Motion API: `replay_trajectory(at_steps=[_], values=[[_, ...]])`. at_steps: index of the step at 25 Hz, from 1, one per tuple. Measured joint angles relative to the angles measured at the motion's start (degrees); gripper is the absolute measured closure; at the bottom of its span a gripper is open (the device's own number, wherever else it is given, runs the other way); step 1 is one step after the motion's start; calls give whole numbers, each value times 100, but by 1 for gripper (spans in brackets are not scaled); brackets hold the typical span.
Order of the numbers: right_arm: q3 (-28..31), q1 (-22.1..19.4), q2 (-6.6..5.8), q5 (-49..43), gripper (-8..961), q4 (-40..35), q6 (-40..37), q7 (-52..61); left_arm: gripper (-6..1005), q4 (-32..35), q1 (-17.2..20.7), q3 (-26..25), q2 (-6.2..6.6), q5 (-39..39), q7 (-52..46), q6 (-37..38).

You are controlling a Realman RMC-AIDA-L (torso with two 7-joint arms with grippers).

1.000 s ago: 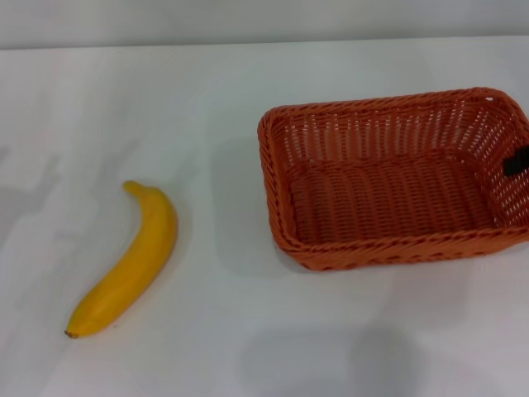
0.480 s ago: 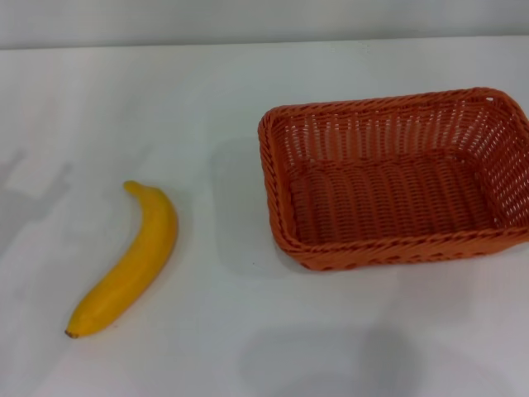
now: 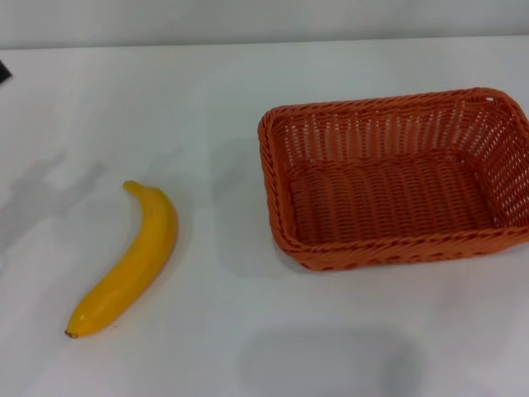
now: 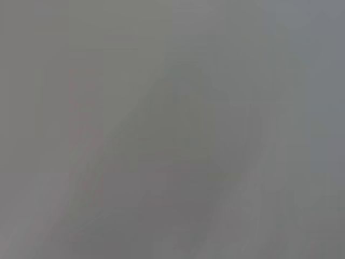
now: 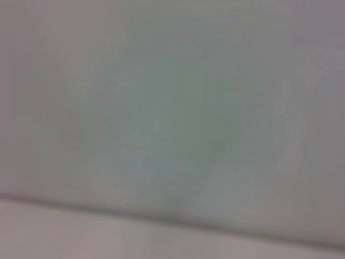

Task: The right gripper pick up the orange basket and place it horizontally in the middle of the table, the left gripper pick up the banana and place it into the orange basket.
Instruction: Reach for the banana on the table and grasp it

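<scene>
The orange basket stands empty on the white table, right of centre, its long side running left to right. The banana lies alone on the table's left side, dark tip toward the front edge, well apart from the basket. A small black corner of the left gripper pokes in at the far left edge of the head view, behind and to the left of the banana. The right gripper is out of view. Both wrist views show only a blurred pale surface.
Soft arm shadows fall on the table left of the banana. The table's far edge meets a grey wall behind.
The right gripper's black tip at the basket's right wall has left the view. A black corner of the left gripper has come in at the left edge, its shadows shifting toward the banana.
</scene>
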Motion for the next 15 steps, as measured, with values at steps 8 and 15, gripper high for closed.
replay_trajectory(at_steps=[8, 15], values=[[41, -974, 317, 1548, 186, 60, -1394, -1556, 113, -1307, -1191, -135, 401, 2503, -3200, -815], [33, -1286, 645, 1787, 190, 160, -2033, -2512, 113, -1291, -2767, -92, 876, 4956, -4719, -2160]])
